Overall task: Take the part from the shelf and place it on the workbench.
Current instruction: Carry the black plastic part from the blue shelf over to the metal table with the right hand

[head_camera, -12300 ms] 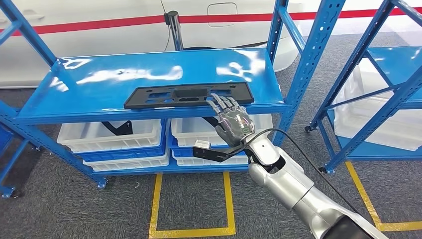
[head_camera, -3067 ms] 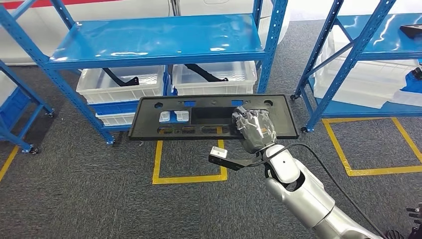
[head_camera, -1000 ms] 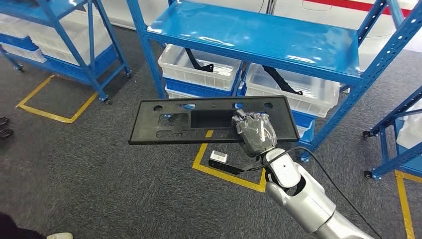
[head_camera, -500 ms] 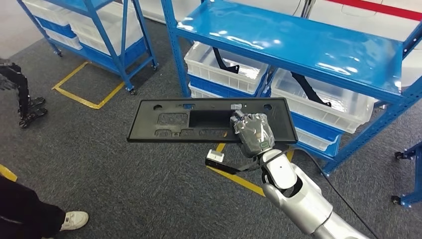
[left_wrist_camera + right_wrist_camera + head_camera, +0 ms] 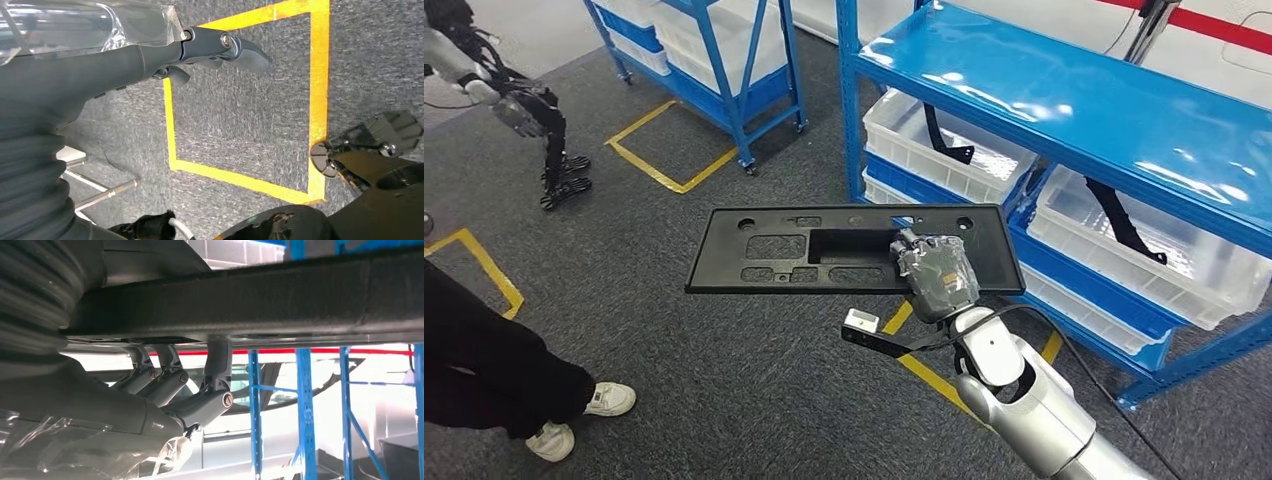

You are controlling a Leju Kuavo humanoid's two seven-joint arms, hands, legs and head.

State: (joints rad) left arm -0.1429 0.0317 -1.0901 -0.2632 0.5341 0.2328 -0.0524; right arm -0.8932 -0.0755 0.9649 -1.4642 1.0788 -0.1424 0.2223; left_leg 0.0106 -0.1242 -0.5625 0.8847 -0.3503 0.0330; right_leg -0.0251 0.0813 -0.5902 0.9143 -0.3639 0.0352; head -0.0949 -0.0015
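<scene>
The right hand (image 5: 936,275) grips the part (image 5: 844,248), a long flat black panel with cut-outs, near its right end; the fingers wrap the near edge and the panel lies about level, held in the air above the carpet (image 5: 724,380), clear of the shelf (image 5: 1074,100). In the right wrist view the fingers (image 5: 207,402) press down on the top face of the part (image 5: 300,295), which runs as a dark bar across the picture. The silver right arm (image 5: 1034,410) comes up from the near right, with a cable looping beside the wrist and a small camera bracket (image 5: 864,328) sticking out to the left just below the part. The left hand (image 5: 200,47) hangs over the carpet with nothing in it, its fingers loosely extended above a yellow taped square (image 5: 245,105). Beyond the part, to the far right, the shelf has a glossy blue top with nothing on it, and white bins (image 5: 944,140) on the lower level hold black brackets. Yellow tape (image 5: 924,370) marks the floor under the part and arm. A second blue rack (image 5: 724,60) stands at the far left with another yellow outline beside it. At the far left edge stands another robot (image 5: 519,110). A person's dark trouser leg (image 5: 484,350) and white shoes (image 5: 574,420) are at the near left.
</scene>
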